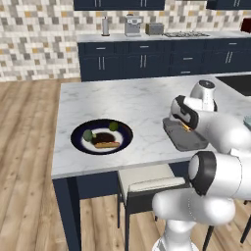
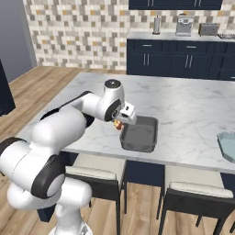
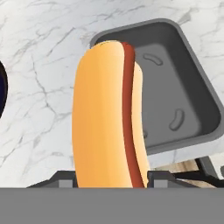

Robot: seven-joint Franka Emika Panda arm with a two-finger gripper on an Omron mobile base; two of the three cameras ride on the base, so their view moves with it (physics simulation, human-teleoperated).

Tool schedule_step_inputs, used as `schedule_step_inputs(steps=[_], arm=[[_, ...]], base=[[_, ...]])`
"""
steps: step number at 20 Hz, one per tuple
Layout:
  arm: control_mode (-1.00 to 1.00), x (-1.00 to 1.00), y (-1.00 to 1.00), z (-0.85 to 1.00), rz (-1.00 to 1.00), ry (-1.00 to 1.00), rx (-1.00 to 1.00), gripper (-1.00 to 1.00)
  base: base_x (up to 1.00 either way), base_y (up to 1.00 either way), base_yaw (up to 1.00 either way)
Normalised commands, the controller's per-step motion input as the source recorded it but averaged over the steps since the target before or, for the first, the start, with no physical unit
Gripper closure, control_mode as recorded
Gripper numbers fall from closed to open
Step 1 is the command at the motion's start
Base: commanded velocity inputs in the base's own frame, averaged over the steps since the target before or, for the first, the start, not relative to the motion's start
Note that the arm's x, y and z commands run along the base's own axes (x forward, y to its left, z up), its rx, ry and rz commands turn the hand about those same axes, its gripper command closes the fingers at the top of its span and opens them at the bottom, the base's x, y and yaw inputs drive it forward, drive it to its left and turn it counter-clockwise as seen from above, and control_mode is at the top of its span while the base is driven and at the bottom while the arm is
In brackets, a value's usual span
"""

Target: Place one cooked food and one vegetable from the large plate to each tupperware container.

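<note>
A hot dog is pinched in the tool, its long axis pointed toward the dark grey tray.

The white marble island counter carried three items. The large plate, dark-rimmed, sat near the front edge at the left. The dark grey tray sat to its right, also near the front edge. The pale teal tray lay at the far right.
</note>
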Motion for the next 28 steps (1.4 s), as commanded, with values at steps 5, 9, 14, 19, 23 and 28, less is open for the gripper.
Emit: schedule_step_inputs(steps=[5, 9, 14, 19, 23, 28], arm=[[-1.0, 0.0, -0.35, -0.4, 0.0, 0.11, 0.0, 1.0], [-1.0, 0.15, -0.07, -0.3, 0.0, 0.06, 0.0, 1.0], [-1.0, 0.33, -0.08, -0.34, 0.01, 0.04, 0.02, 1.0], [-1.0, 0.28, -0.08, -0.39, 0.03, 0.0, 0.03, 1.0], [-1.0, 0.43, -0.09, -0.36, 0.06, 0.0, 0.02, 1.0], [-1.0, 0.41, -0.13, -0.43, 0.05, 0.04, 0.02, 1.0]], base=[[0.0, 0.0, 0.0], [0.0, 0.0, 0.0], [0.0, 0.0, 0.0], [0.0, 0.0, 0.0], [0.0, 0.0, 0.0], [0.0, 0.0, 0.0]])
